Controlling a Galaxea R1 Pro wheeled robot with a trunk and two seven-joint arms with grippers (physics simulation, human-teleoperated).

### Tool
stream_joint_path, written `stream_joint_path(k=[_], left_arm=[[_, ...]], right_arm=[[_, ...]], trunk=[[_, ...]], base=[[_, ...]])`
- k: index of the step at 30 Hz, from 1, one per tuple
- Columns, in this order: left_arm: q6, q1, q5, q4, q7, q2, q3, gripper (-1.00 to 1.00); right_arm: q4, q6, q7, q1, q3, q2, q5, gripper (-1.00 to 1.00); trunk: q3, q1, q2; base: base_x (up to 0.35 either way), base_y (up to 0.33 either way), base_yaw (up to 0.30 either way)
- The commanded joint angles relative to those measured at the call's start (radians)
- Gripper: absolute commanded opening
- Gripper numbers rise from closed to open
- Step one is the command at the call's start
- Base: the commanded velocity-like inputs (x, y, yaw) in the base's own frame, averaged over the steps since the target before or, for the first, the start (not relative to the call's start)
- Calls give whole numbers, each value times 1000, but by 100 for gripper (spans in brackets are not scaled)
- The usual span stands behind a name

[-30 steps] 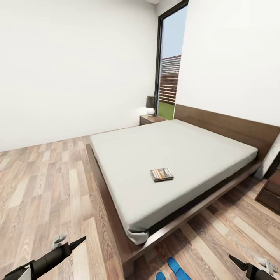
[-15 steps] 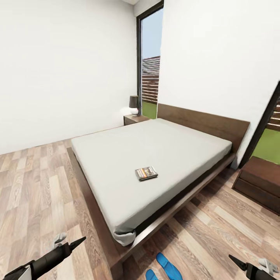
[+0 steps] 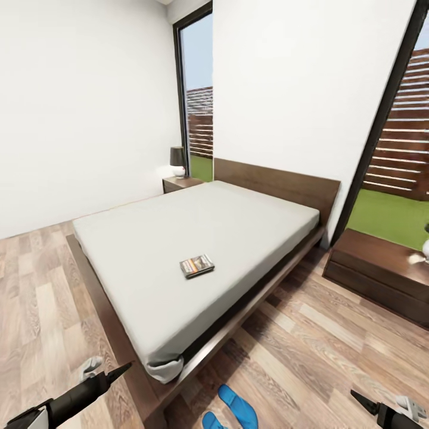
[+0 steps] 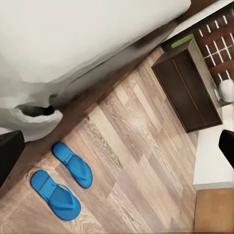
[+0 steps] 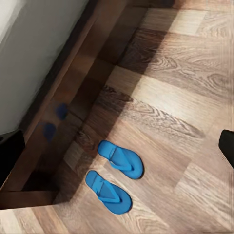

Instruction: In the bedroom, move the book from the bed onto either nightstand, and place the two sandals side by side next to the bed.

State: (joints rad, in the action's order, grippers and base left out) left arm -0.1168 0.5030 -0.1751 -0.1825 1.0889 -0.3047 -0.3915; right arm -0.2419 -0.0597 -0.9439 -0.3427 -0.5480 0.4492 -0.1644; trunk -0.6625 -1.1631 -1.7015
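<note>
The book (image 3: pixel 197 266), dark with an orange band, lies flat on the pale mattress of the bed (image 3: pixel 179 232), towards its near right side. Two blue sandals (image 3: pixel 237 407) (image 3: pixel 211 420) rest side by side on the plank floor just off the bed's near corner. They also appear in the left wrist view (image 4: pixel 73 164) (image 4: pixel 54 194) and the right wrist view (image 5: pixel 122 159) (image 5: pixel 108 191). A nightstand (image 3: pixel 182 183) stands beyond the bed's far side. My left gripper (image 3: pixel 107 369) and right gripper (image 3: pixel 386 404) hang low at the front, both open and holding nothing.
A dark-shaded lamp (image 3: pixel 177 159) sits on the far nightstand. A long low dark wooden cabinet (image 3: pixel 381 268) stands right of the headboard, under a tall window (image 3: pixel 405 149). Bare plank floor (image 3: pixel 333 345) runs between it and the bed.
The whole head view has swung to the right, so the bed and book sit further left in the picture and the cabinet and right window have come into sight. Both grippers keep their pose.
</note>
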Motion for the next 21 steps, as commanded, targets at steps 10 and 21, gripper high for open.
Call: stream_joint_path(k=[10, 21], left_arm=[[-11, 0, -9, 0, 3, 0, 3, 100], [-11, 0, -9, 0, 3, 0, 3, 100]], right_arm=[[1, -6, -4, -1, 0, 0, -8, 100], [1, -6, -3, -1, 0, 0, -7, 100]], trunk=[[-1, 0, 0], [-1, 0, 0]], base=[[0, 0, -281], [0, -12, -281]])
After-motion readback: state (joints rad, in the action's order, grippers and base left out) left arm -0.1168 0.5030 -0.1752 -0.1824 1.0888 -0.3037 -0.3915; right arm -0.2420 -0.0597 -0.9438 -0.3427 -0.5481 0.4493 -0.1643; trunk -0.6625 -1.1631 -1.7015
